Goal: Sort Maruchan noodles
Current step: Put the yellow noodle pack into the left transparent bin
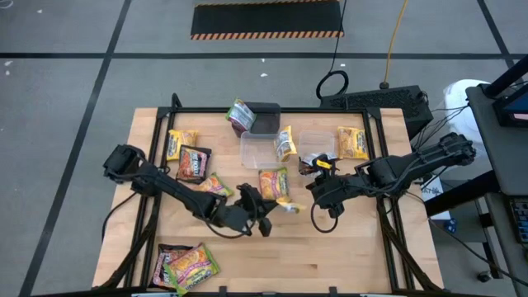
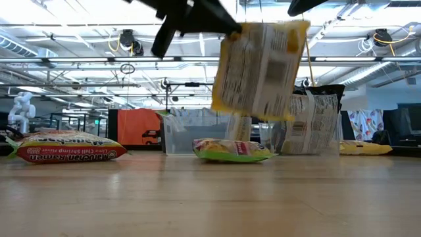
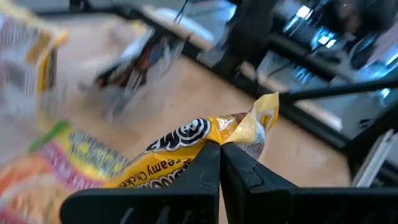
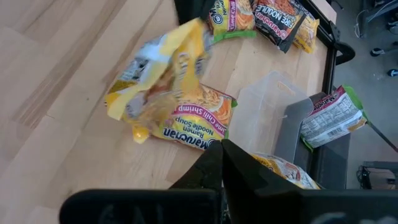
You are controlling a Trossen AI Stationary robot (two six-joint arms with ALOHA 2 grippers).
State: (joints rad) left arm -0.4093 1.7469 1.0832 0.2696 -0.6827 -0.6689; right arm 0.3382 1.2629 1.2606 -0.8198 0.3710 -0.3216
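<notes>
The Maruchan noodles lie scattered on the wooden table [image 1: 355,239]: yellow [image 1: 181,144], dark [image 1: 194,163] and green-edged [image 1: 274,183] packets. My left gripper [image 3: 221,144] is shut on a yellow packet [image 2: 260,69] and holds it up near the table's middle, above a green-edged packet [image 2: 230,150] lying flat. My right gripper [image 4: 222,149] hangs shut above the table, right of the middle. Nothing shows between its fingers. My left gripper pinches the yellow packet by its crimped end seam, near a corner [image 3: 245,132], between its two fingers. In the low view the packet hangs below the fingers [image 2: 223,23], tilted and clear of the table.
Two clear tubs [image 1: 257,150] [image 1: 318,144] and a dark box [image 1: 266,120] stand at the far middle, with packets in or against them. More packets lie at the near left corner [image 1: 186,264] and the far right [image 1: 352,142]. Bare wood shows at the near right.
</notes>
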